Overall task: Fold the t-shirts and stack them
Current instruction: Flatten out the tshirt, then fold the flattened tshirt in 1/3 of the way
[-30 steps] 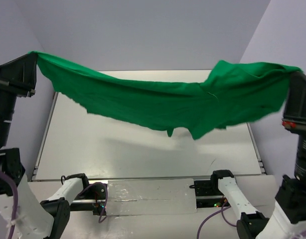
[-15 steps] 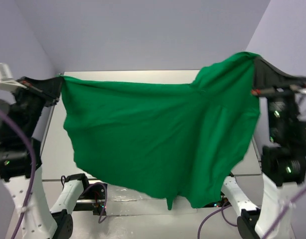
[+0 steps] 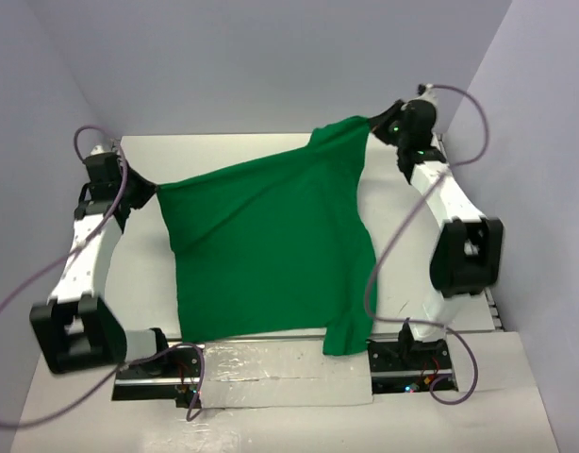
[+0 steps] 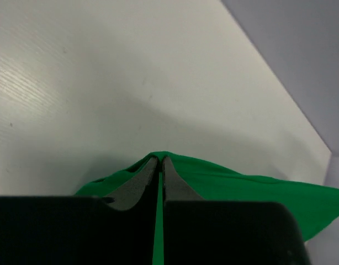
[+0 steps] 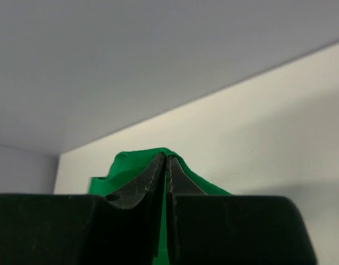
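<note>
Matt green cloth t-shirt (image 3: 261, 255)

White casings are seen along the long links of the left arm (image 3: 90, 250) and the right arm (image 3: 442, 193), and each run is broken up by a chunky black joint housing (image 3: 467, 255). Greyish-purple cables (image 3: 459, 91) are looped off both arms in wide arcs. Down at the near edge, black bases (image 3: 407, 357) are bolted beside a silvery plate (image 3: 271, 363), with tiny coloured lights dotted on them. Up close, the left gripper (image 4: 160, 160) is shown as two black, wedge-shaped fingers (image 4: 137, 182) with grey, roughened inner faces, and the same build is shown on the right gripper (image 5: 166, 158).
</note>
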Tool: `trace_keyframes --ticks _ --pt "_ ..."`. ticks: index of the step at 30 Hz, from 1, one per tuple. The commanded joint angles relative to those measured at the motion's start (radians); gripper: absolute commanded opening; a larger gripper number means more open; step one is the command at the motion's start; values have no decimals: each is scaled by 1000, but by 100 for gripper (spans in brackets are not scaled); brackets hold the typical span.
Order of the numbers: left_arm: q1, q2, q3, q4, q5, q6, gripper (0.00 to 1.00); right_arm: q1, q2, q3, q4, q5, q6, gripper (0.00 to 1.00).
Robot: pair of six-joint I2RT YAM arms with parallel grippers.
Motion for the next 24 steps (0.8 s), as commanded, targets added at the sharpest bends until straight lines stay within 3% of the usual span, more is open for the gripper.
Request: trace_keyframes --ticks 1,8,10,17,24 --pt "13 174 153 101 -135 23 10 20 196 197 192 -29 36 9" --pt "21 351 343 60 -151 51 10 96 399 435 173 -28 0 9" --pt "23 379 364 35 -147 55 10 101 408 419 179 -29 20 9" --pt "50 397 315 34 -140 36 10 104 283 147 276 -42 44 9" --pt "58 381 295 22 -154 47 10 102 51 -151 320 -23 16 9"
